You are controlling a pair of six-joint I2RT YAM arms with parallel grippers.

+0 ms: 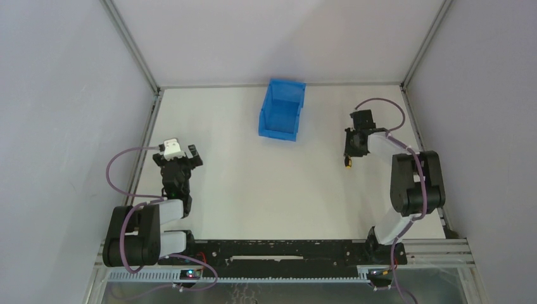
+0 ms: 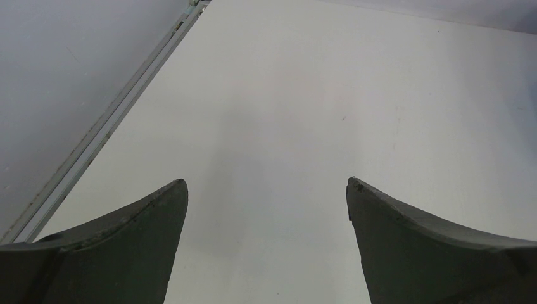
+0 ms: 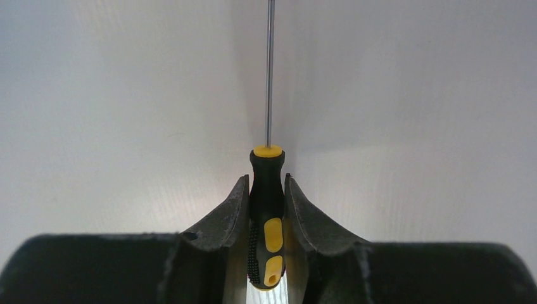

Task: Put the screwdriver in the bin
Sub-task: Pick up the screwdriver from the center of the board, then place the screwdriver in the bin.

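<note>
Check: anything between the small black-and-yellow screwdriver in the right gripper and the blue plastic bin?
Nothing visible: only white table lies between the right gripper, shut on the black-and-yellow screwdriver, and the blue plastic bin.

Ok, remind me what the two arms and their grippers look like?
The left arm and right arm are black with white link sections, each trailing a thin mauve cable. The left gripper and right gripper have matte dark grey fingers curving to narrow tips. A white block sits on the left wrist. No markings are legible.
</note>
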